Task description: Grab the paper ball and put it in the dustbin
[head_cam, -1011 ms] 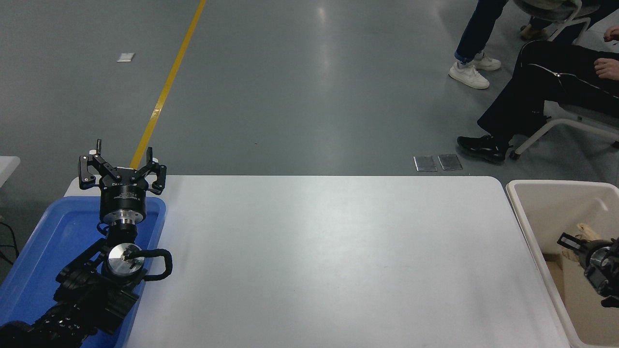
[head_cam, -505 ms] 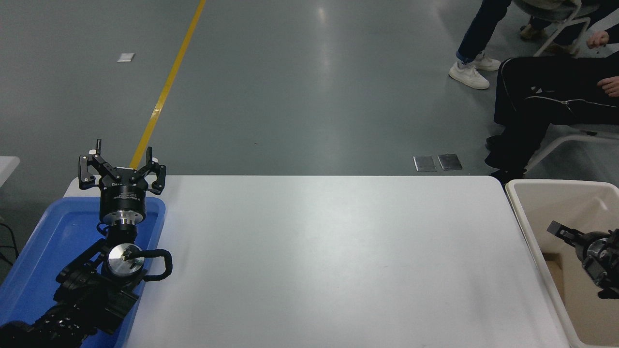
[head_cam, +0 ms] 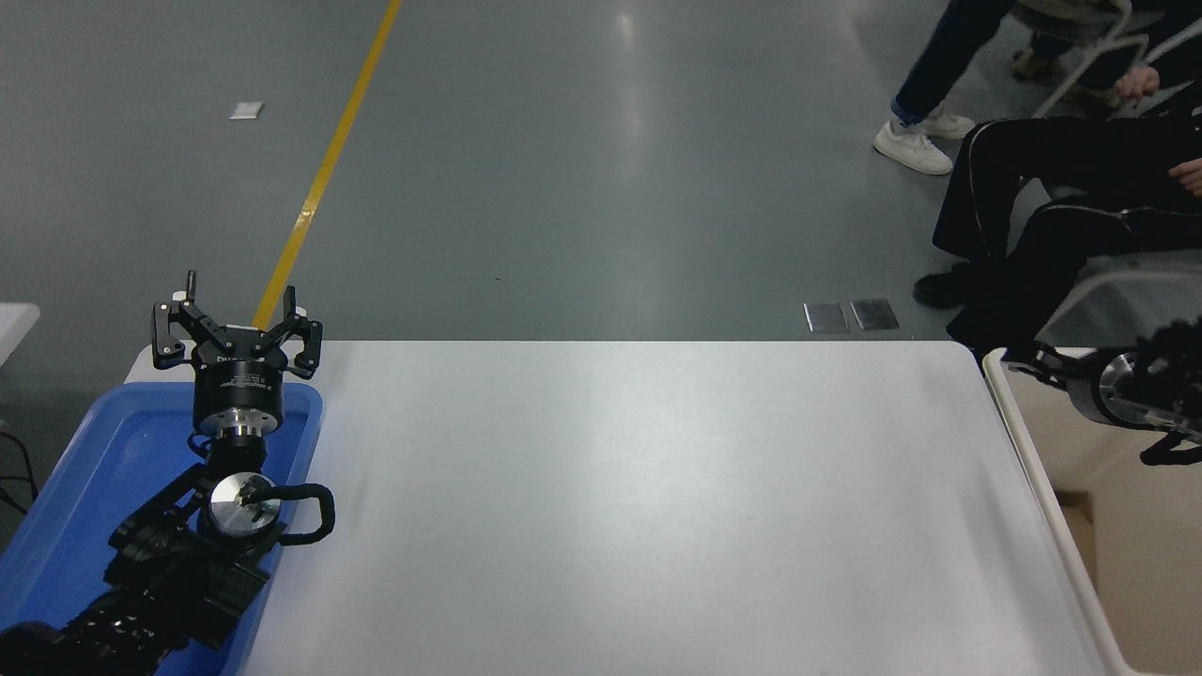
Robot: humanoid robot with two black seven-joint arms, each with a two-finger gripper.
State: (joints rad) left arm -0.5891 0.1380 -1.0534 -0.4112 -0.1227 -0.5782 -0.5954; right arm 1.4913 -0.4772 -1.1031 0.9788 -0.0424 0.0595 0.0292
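Note:
The cream-white dustbin (head_cam: 1044, 488) stands at the table's right edge, its beige inside partly in view. The paper ball is not in view; no tan wad shows on the table or in the visible part of the bin. My right gripper (head_cam: 1033, 362) comes in from the right edge and hovers over the bin's far left corner, pointing left. Nothing shows in it. My left gripper (head_cam: 237, 324) is parked at the lower left, open and empty, over the blue tray (head_cam: 103, 451).
The white table (head_cam: 639, 507) fills the middle. A seated person in black trousers (head_cam: 1033, 225) is close behind the bin at the top right. Another person's leg with a white shoe (head_cam: 909, 145) is farther back.
My right gripper has risen out of the bin and moved toward its far left corner. The tan wad seen at it one second ago no longer shows. The seated person shifted their legs.

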